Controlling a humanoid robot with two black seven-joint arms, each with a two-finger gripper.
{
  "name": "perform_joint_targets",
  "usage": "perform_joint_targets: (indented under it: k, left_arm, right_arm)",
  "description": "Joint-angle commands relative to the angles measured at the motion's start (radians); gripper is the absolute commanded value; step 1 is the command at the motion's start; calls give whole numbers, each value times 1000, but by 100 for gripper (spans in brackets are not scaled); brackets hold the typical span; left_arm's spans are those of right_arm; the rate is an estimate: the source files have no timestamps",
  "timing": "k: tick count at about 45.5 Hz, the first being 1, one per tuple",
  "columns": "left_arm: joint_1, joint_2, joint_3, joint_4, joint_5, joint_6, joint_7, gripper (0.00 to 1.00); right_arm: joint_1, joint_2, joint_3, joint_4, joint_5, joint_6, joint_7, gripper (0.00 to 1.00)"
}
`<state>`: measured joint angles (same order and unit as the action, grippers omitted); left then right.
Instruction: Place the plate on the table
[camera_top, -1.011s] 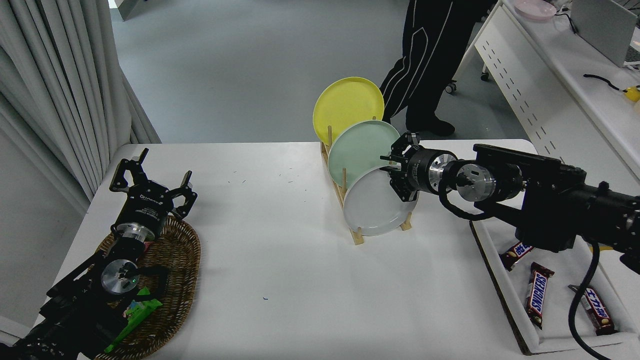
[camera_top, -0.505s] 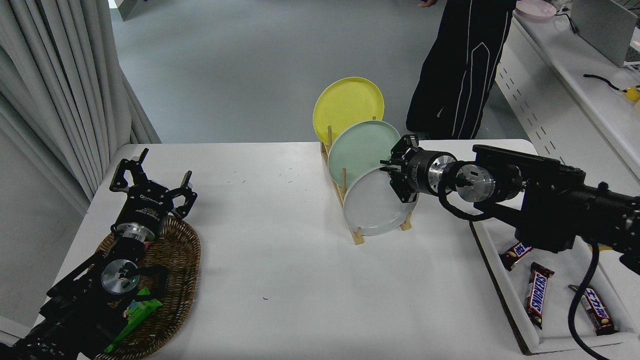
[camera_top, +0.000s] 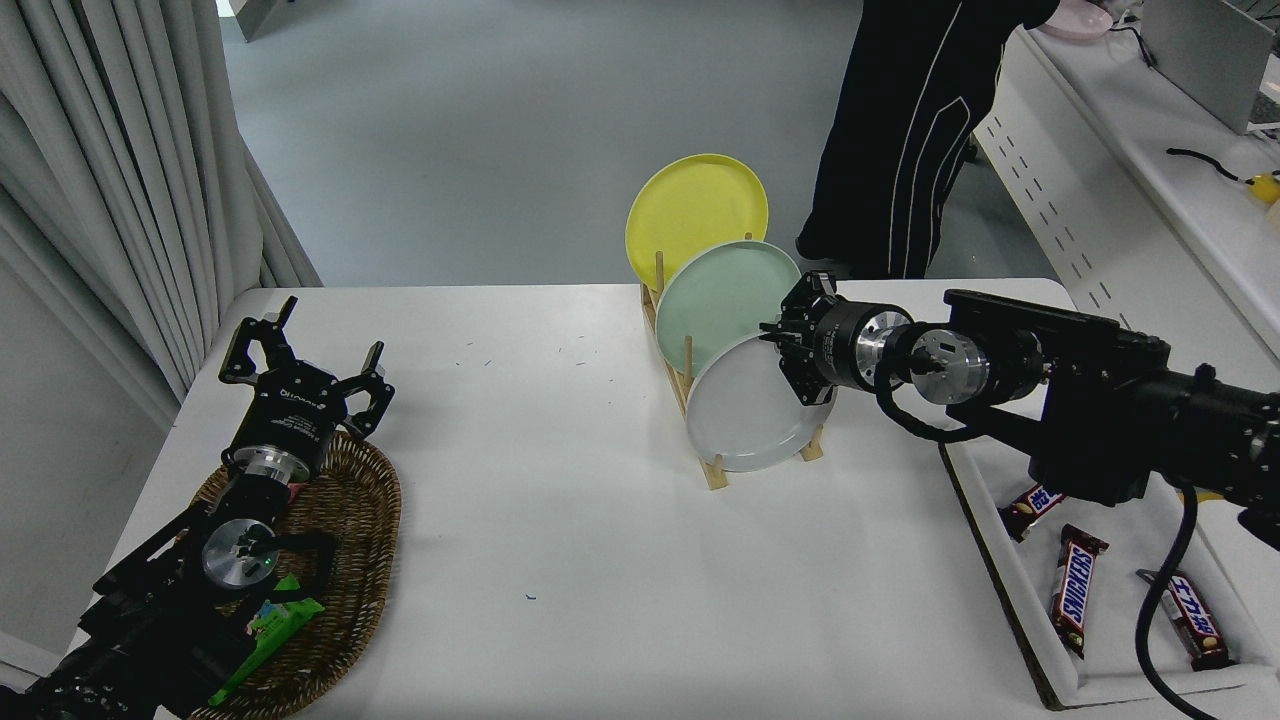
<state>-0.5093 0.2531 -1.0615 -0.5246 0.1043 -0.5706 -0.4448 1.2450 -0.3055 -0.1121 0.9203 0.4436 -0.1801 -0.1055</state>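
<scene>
The round light grey plate (camera_top: 745, 420) is stood on edge in the wooden rack (camera_top: 700, 400), and its upper right rim is met by the right end effector (camera_top: 790, 352), whose grip cannot be told.

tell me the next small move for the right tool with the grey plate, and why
Probably keep the right tool closed on the upper right rim of the grey plate, then lift it up out of the wooden rack. The plate stands on edge in the front slot, in front of the mint green plate, and the tool sits at its rim; whether it grips yet is unclear.
</scene>
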Motion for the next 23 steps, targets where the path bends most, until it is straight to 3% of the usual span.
perform_joint_targets:
  k: [1, 23]
  left_arm:
    - [0, 0, 0, 0, 0, 0, 0, 100]
    - [0, 0, 0, 0, 0, 0, 0, 100]
  right_arm:
    - [2, -1, 5, -1, 0, -1, -17, 0]
    - [73, -47, 89, 14, 7, -4, -128, 0]
